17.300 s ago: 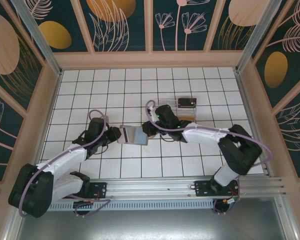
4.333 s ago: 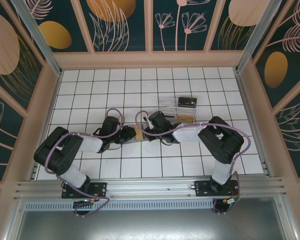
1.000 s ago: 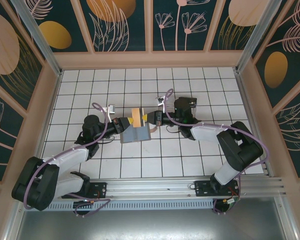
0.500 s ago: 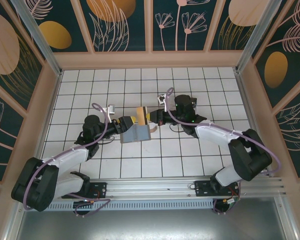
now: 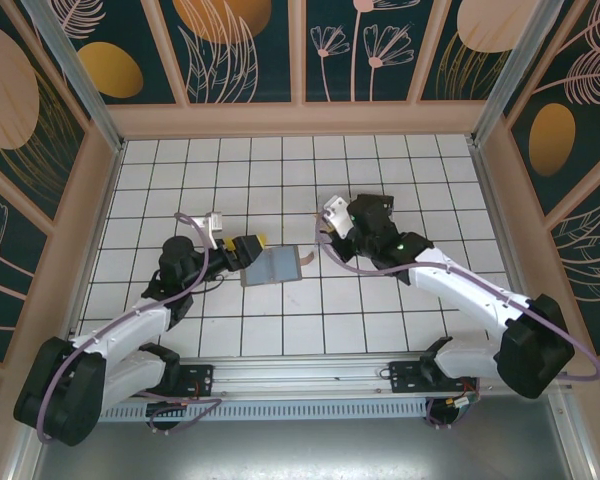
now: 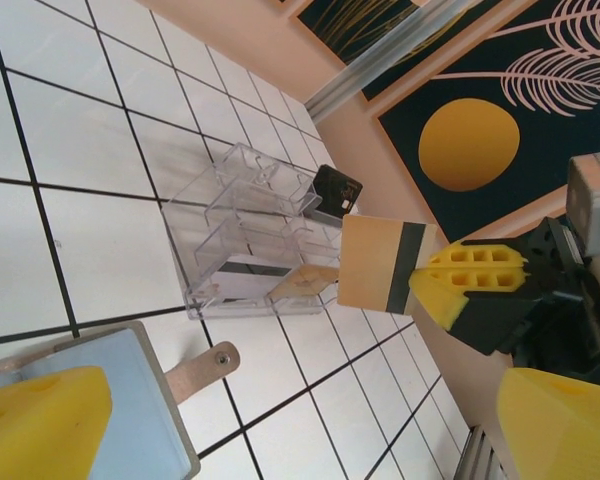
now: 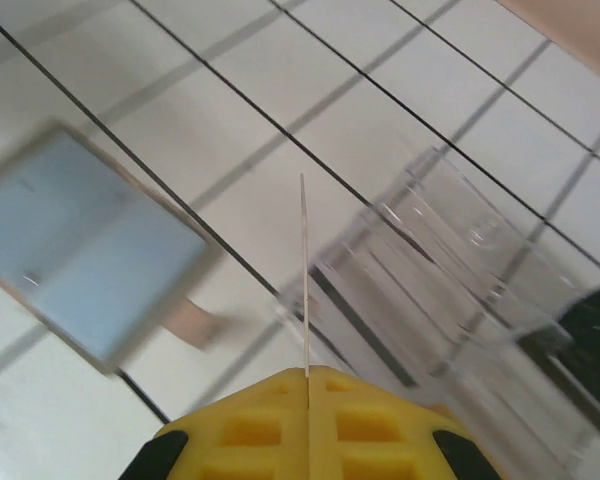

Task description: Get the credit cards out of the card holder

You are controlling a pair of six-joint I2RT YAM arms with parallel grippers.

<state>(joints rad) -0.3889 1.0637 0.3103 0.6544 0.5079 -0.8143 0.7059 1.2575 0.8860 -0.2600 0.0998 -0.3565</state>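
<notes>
While your right jaws pinch the tan-gold card [image 6: 372,262] by its end, slip risk
Left jaws released; hasty swing could clip the clear tray [image 6: 242,232]

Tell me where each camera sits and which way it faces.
Top external: above and behind the bases, looking down at the tiled table; left arm and right arm show.
Left wrist: low over the card holder, facing the clear tray; its open yellow fingers show.
Right wrist: looking down along its shut fingers, which pinch a tan card edge-on.
Shared: both wrist views hold card holder, tray and card.
</notes>
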